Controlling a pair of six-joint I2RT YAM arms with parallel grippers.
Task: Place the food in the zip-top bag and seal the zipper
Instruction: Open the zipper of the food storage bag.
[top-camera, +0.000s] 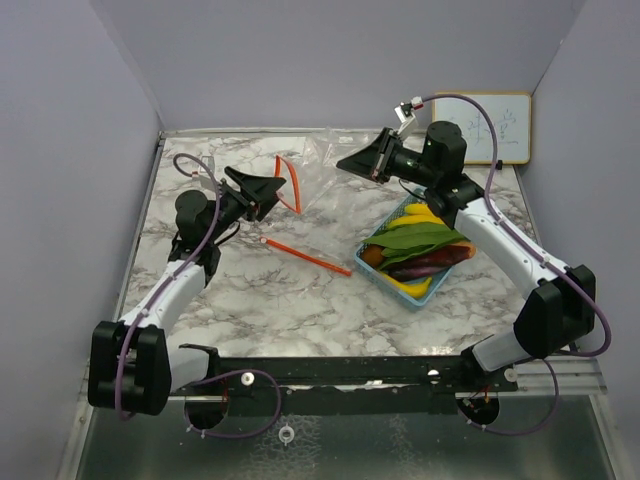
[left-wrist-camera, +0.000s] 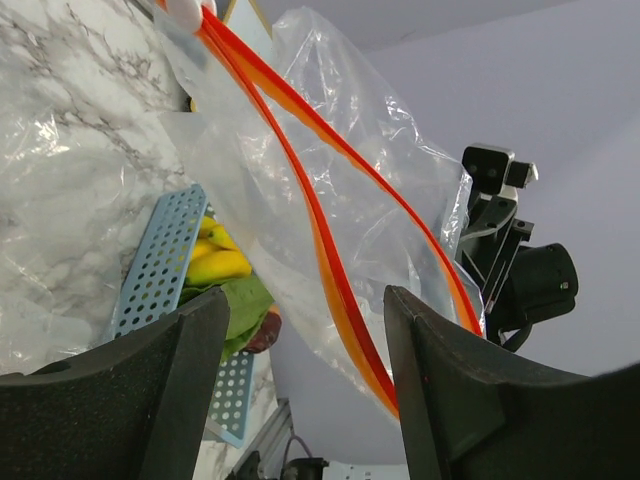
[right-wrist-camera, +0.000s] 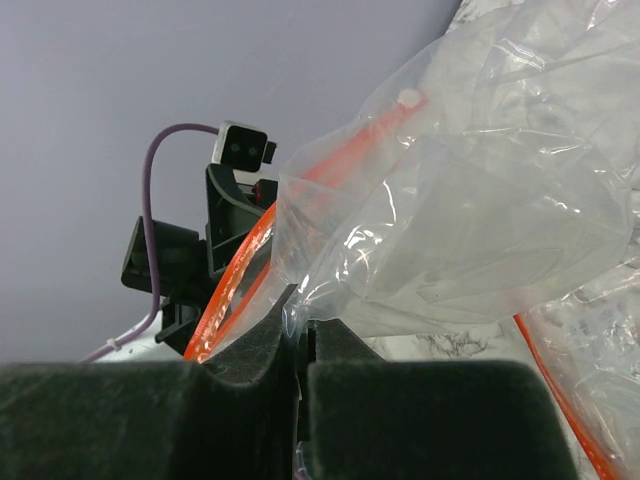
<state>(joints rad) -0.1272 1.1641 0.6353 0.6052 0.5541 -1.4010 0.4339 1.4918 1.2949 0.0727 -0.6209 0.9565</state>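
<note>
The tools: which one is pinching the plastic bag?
The right tool, its fingers shut on the zip-top bag's clear film. The left tool is open, the orange zipper passing between its fingers.

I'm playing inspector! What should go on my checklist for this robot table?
Surface: grey-veined marble table.
Job's things: zip-top bag unsealed, one edge pinched up; food in the blue basket.
Clutter: a second zip-top bag flat on the table.
Grippers: left gripper open, facing the bag's orange zipper; right gripper shut on the bag.
Cables: purple cables along both arms.
Surroundings: lilac walls; whiteboard leaning back right.
</note>
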